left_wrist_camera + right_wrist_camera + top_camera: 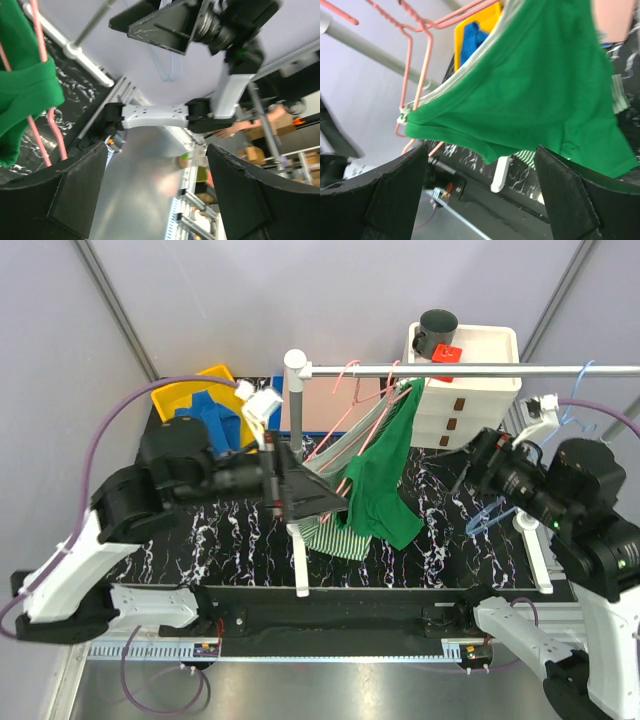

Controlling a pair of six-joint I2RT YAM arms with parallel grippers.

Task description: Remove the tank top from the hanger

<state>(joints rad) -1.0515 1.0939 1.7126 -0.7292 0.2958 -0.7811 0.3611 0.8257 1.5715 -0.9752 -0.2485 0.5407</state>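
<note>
No text, label, brand, number or sign could be read in any of the three views. The cardboard boxes (254, 150) behind the rig in the left wrist view were too blurred to show print.

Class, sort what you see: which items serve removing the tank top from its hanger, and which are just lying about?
Job: green tank top, pink hanger, left gripper, right gripper.
Lying about: yellow bin, white drawer unit, dark mug, blue hanger.
</note>
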